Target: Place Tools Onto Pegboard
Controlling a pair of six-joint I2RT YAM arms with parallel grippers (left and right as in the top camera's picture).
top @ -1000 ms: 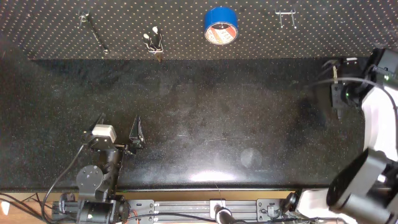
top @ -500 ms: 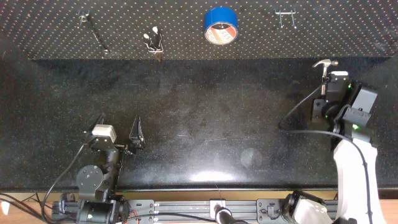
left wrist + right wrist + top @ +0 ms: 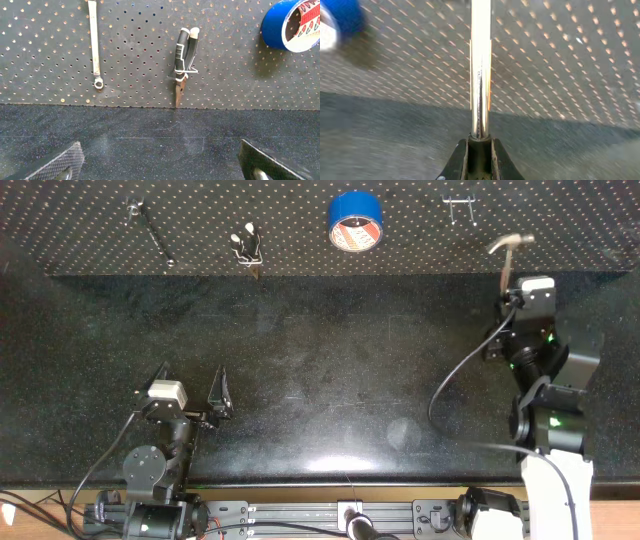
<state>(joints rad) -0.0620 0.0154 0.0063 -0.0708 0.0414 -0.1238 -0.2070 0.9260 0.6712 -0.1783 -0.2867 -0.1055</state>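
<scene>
Overhead view; wrist views toward pegboard [image 3: 140, 50]

The pegboard [image 3: 300, 220] is dark charcoal, dotted with an even grid of pale holes. The worktop [image 3: 350, 360] is black with fine light speckles. The tape roll [image 3: 350, 202] is bright blue, its inner face white and red. The wrench [image 3: 93, 40] is silver; the pliers [image 3: 182, 50] have black-and-white handles. The hammer [image 3: 480, 75] has a shiny chrome shaft.
</scene>
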